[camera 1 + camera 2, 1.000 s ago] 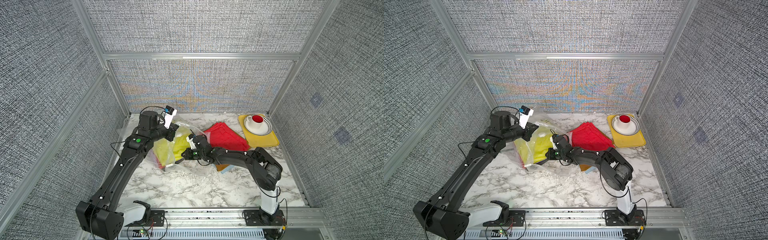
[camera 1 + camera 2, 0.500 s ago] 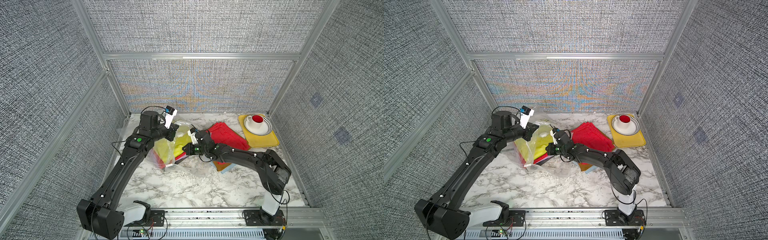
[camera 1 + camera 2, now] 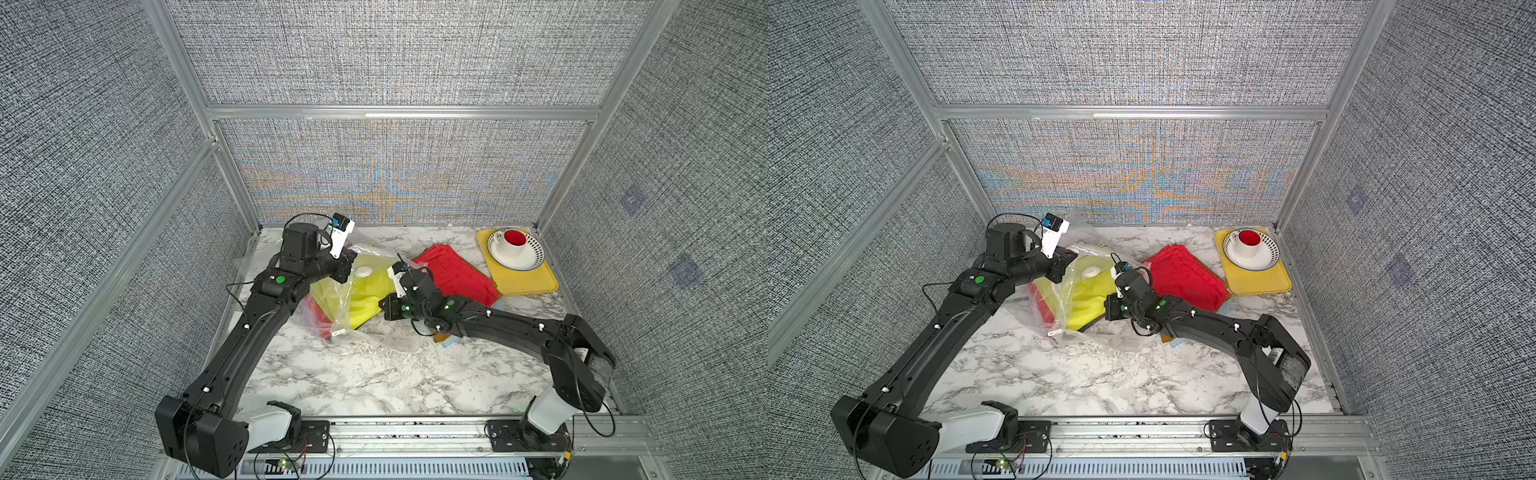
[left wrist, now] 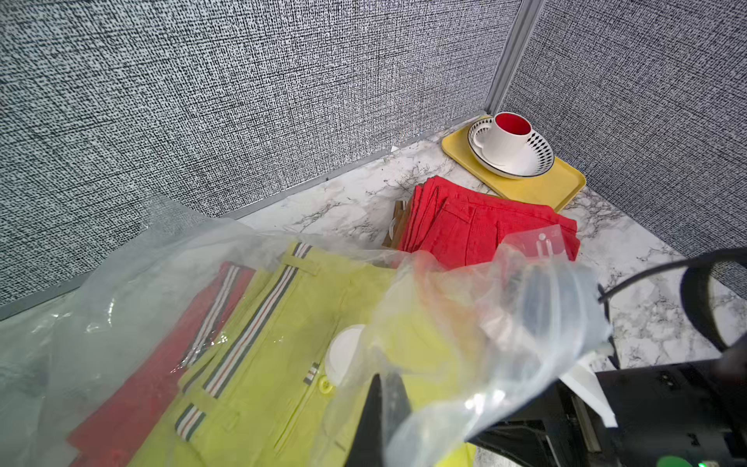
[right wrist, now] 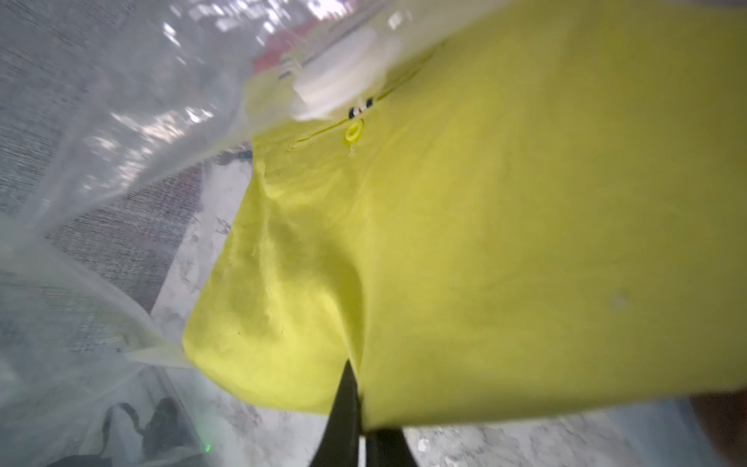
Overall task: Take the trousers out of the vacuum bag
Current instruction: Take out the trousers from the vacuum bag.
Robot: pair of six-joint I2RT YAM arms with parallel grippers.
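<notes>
On the marble desk (image 3: 332,382), toward its back left, lies the vacuum bag (image 3: 386,337), clear and crinkled, its round white valve (image 3: 363,272) facing up. Inside it the yellow trousers (image 3: 365,299) sit on top. A red pair (image 3: 320,316) lies under them, showing along the left side.

The left pincer (image 4: 384,386) is pressed together on a bunched fold of the bag's plastic close to the valve, holding that sheet up off the cloth. The right pincer (image 5: 355,388) comes in low from the right and is pinching the near edge of the yellow trousers. In the right wrist view the cloth puckers where the fingers bite it. Much of the yellow cloth shows bare below the lifted sheet, but I cannot tell whether any of it has passed the bag's mouth.

Just right of the bag, outside it, a second red pair (image 3: 453,274) lies folded flat. A mustard-brown edge (image 4: 400,220) peeps out beneath it, and a scrap of light blue (image 3: 452,341) shows by the right arm.

Farther back, in the right corner, a yellow tray (image 3: 528,284) carries a dotted saucer (image 3: 530,262) with a white cup (image 3: 513,245), red inside.
</notes>
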